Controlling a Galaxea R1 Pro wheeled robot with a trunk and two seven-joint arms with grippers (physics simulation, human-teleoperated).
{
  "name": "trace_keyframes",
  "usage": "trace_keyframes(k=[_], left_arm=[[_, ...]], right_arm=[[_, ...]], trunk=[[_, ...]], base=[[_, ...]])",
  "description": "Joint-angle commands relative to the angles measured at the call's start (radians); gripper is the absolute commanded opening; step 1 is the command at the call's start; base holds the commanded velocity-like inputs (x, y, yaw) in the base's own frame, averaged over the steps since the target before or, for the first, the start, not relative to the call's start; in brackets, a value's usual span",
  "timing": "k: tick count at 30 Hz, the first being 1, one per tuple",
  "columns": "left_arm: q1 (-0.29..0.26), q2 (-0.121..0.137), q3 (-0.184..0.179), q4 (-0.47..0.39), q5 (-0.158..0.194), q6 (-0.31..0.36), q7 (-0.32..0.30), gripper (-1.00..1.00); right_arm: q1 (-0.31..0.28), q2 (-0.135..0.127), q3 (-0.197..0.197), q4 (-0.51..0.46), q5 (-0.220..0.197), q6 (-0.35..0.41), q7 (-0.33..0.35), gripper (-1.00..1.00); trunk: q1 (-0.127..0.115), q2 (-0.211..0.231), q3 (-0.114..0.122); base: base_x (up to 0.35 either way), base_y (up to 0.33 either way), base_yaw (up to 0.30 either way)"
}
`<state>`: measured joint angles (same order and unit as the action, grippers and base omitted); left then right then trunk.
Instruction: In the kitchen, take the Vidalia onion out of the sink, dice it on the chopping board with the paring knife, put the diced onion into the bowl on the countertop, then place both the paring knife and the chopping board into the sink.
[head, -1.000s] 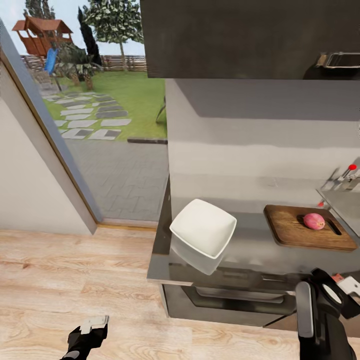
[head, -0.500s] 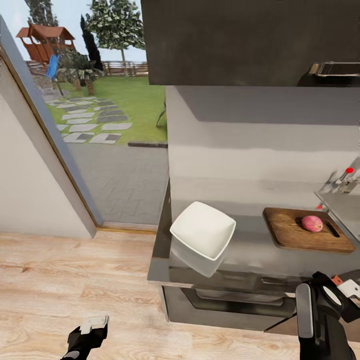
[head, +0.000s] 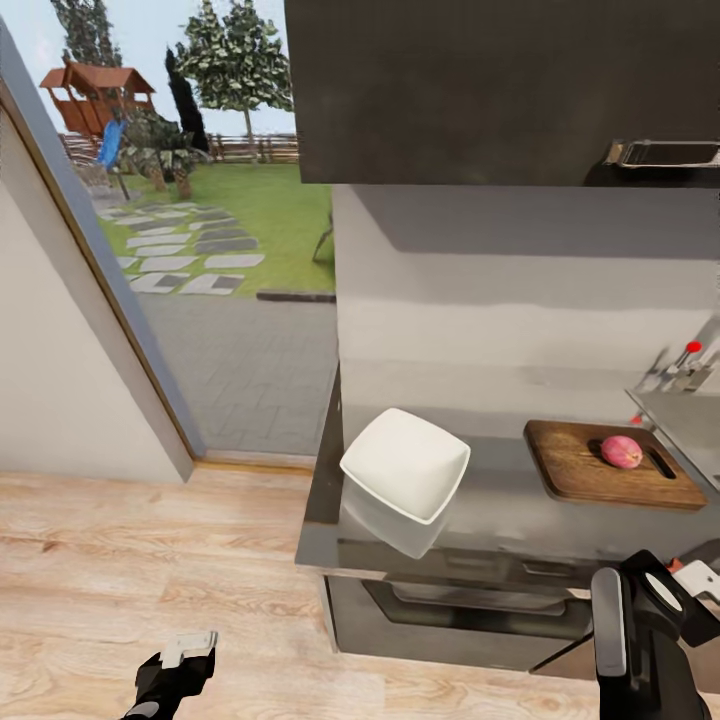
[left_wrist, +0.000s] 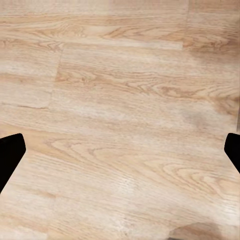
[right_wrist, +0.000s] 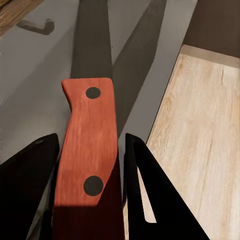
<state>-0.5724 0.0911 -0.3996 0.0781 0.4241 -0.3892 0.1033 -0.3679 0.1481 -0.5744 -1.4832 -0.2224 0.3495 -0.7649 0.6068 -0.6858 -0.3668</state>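
A reddish Vidalia onion (head: 622, 452) lies on the dark brown chopping board (head: 585, 462), which rests on the grey countertop (head: 500, 500). Left of the board, near the counter's end, stands the white bowl (head: 405, 476). The sink (head: 692, 415) and its tap with a red knob (head: 688, 358) show at the right edge. My right gripper (head: 672, 590) (right_wrist: 90, 142) hangs low in front of the counter, shut on the orange-red handle of the paring knife (right_wrist: 89, 150), its dark blade pointing away. My left gripper (head: 185, 650) (left_wrist: 122, 145) is open over the wooden floor.
A dark wall cabinet (head: 500, 90) hangs above the counter. Below the counter is a dark cabinet front with a bar handle (head: 470, 592). A glass wall (head: 200, 280) onto a garden stands to the left. Wooden floor (head: 150, 560) spreads before the counter's left corner.
The whole picture has shifted a little, so the camera moved. Bowl, board and onion keep their places on the counter. The right gripper still holds the knife.
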Motion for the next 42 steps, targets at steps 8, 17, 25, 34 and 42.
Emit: trace_keyframes(k=[8, 17, 25, 34, 42], left_arm=[[-0.002, -0.001, -0.008, 0.003, 0.005, -0.005, 0.001, 1.00], [-0.001, -0.001, -0.008, 0.003, 0.005, -0.005, 0.002, 1.00], [-0.001, -0.001, -0.008, 0.003, 0.005, -0.005, 0.002, 1.00], [-0.002, -0.001, -0.008, 0.003, 0.005, -0.005, 0.001, 1.00], [-0.002, -0.001, -0.008, 0.003, 0.005, -0.005, 0.001, 1.00]], right_arm=[[-0.001, 0.001, -0.001, -0.002, -0.005, 0.005, -0.004, -1.00], [-0.001, 0.000, -0.001, -0.002, -0.005, 0.005, -0.004, -1.00], [-0.001, -0.001, -0.001, -0.002, -0.005, 0.005, -0.004, -1.00], [-0.001, -0.001, 0.001, -0.002, -0.005, 0.005, -0.002, -1.00], [-0.001, -0.001, 0.004, -0.004, -0.004, 0.005, -0.001, -1.00]], trunk=[[0.000, -0.001, 0.011], [0.000, -0.001, 0.025], [0.000, -0.001, 0.037], [0.000, -0.001, 0.051], [0.000, -0.001, 0.054]], base=[[0.000, 0.000, 0.000], [0.000, 0.000, 0.000], [0.000, 0.000, 0.000], [0.000, 0.000, 0.000], [-0.001, -0.027, 0.096]])
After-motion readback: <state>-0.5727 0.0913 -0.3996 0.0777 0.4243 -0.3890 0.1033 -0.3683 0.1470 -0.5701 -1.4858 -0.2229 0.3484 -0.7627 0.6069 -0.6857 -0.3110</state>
